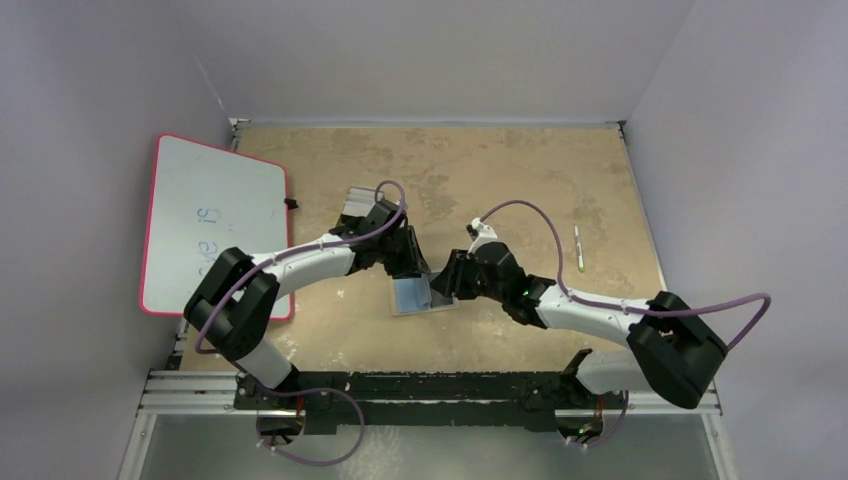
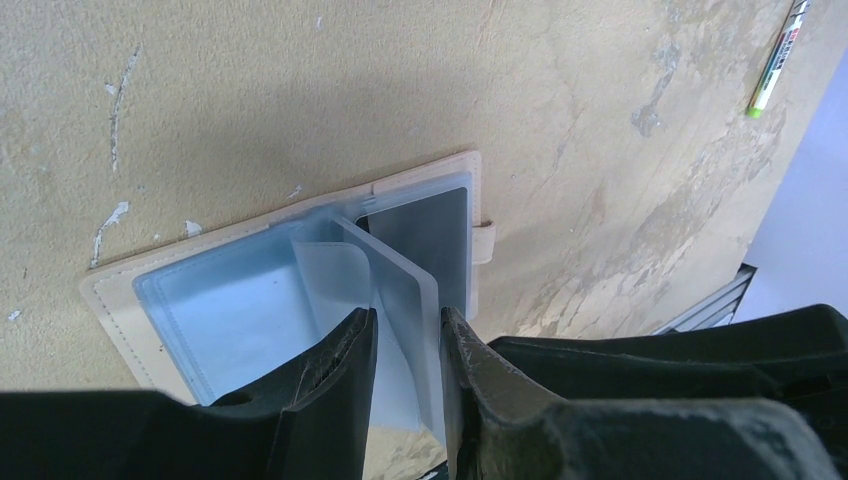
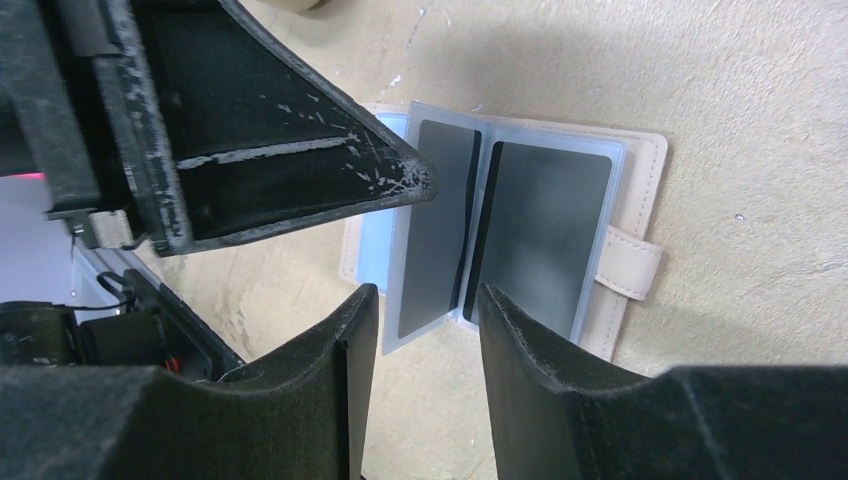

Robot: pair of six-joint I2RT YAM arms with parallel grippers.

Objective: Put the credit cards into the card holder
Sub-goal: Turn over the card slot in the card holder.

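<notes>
The tan card holder (image 1: 418,298) lies open on the table, its blue-grey clear pockets facing up (image 2: 220,310). A dark credit card (image 3: 545,235) sits in the flat right-hand pocket. Another dark card (image 3: 438,225) is inside an upright clear leaf. My left gripper (image 2: 408,325) is part open around an upright leaf of the holder, with room left between its fingers (image 2: 350,350). One left finger (image 3: 300,170) also shows in the right wrist view, touching the leaf. My right gripper (image 3: 425,300) is open just short of that leaf's near edge, with nothing between its fingers.
A pink-framed whiteboard (image 1: 215,225) leans at the left edge. A pale grey flat pile (image 1: 355,203) lies behind my left arm. A white-and-green pen (image 1: 578,248) lies at the right. The holder's snap strap (image 3: 632,270) sticks out on its right side.
</notes>
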